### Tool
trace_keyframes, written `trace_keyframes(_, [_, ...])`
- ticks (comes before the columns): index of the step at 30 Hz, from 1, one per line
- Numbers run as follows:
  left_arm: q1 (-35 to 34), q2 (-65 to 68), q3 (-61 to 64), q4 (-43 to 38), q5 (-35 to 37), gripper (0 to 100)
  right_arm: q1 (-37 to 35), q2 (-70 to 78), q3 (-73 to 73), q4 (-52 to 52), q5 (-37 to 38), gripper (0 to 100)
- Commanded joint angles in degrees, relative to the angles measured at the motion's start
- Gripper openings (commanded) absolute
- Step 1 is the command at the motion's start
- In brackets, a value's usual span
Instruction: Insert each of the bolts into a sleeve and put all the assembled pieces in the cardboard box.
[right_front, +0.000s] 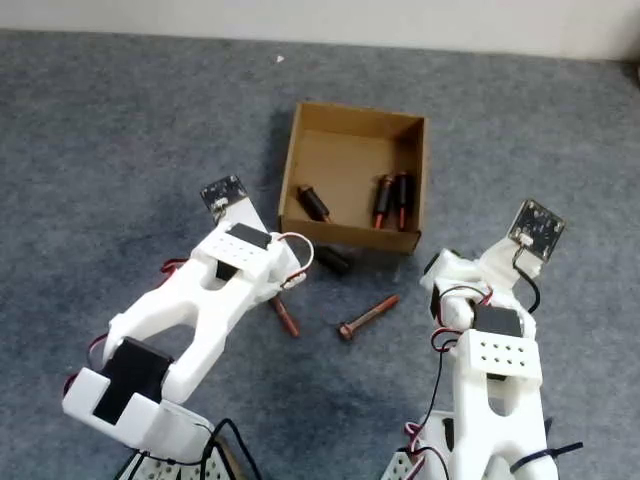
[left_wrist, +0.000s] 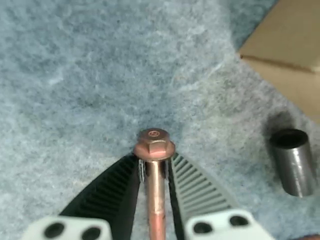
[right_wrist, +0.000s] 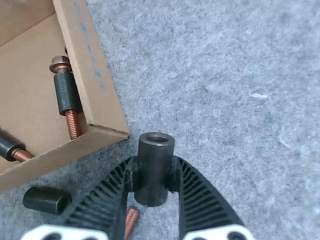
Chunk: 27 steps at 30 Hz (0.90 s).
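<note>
While left tool (left_wrist: 154, 161) clamped bolt (left_wrist: 154, 144), shank lengthwise, head ahead of tool, right tool (right_wrist: 152, 172) pinched sleeve (right_wrist: 155, 150), open bore ahead too; axes likely needed aligning.

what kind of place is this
Probably a robotics lab bench: a grey carpeted surface, a cardboard box holding assembled pieces, the left gripper shut on a bolt, the right gripper on a sleeve.

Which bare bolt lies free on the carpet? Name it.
The loose bolt between the two arms. The other bare bolt is clamped in the left gripper; the sleeved bolts sit in the cardboard box.
</note>
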Motion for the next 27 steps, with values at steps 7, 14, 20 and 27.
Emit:
trace_keyframes(7, [-0.7, -26.1, 7.6, 1.1, -9.1, 0, -2.6, -4.6, -3.1, 9.4, 2.3, 0.5])
trace_keyframes(14, [-0.7, -47.0, 14.5, 0.8, -18.7, 0, -8.4, -20.7, 0.4, 9.8, 3.0, 0.5])
trace_keyframes(20, [-0.7, -63.4, 24.0, -7.1, -24.4, 0, -17.5, -34.4, 6.6, 9.6, 7.6, 0.5])
trace_keyframes(27, [-0.7, -80.6, 32.3, -11.1, -28.6, 0, -24.7, -46.4, 15.1, 4.7, 15.2, 0.5])
